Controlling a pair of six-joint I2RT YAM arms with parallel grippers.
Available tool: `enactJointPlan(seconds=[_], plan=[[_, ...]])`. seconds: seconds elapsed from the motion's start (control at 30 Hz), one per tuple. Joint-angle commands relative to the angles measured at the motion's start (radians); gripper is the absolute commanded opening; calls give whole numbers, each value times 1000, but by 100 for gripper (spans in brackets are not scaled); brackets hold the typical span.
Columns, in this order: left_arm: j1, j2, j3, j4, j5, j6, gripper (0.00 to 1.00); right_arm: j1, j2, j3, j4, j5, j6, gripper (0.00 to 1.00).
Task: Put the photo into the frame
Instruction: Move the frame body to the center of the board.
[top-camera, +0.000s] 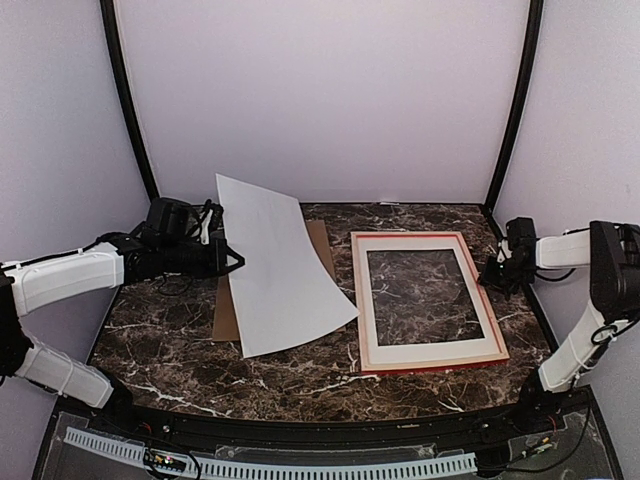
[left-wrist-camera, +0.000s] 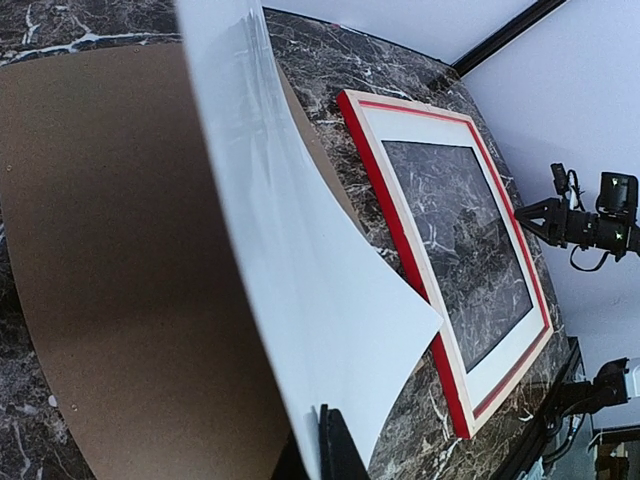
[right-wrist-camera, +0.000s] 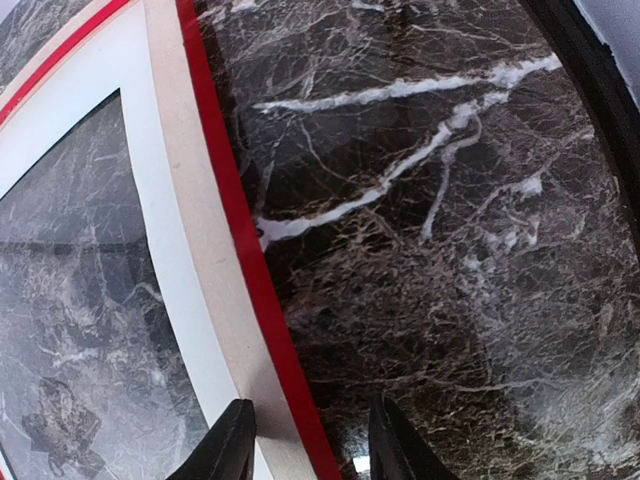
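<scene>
Left jaws pinched the bowed photo (top-camera: 285, 265); right jaws stood apart astride the frame (top-camera: 425, 352) near the right edge of the tabletop (top-camera: 170, 340). Closing might drag it, misaligning the photo.

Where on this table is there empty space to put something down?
Widest bare marble table: the near strip before the photo and frame. Also the left side beside the backing board. Crowded: between photo and frame, and the frame's right edge, by the right tool.
</scene>
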Motion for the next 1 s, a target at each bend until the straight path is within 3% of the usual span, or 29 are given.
enactJointPlan(seconds=[0.0,0.37,0.57,0.77,0.97], plan=[[6,-3,-3,16,15,-5,0,5,-13,-39,-18,-77,4,40],[9,-23,42,-55,-21,29,0,11,-31,-90,35,-197,18,33],[41,-71,124,-140,6,61,0,96,-13,-107,71,-209,23,31],[48,-113,180,-147,138,64,0,205,9,-96,98,-205,65,31],[46,-138,174,-8,369,-81,0,308,10,-78,134,-217,129,32]])
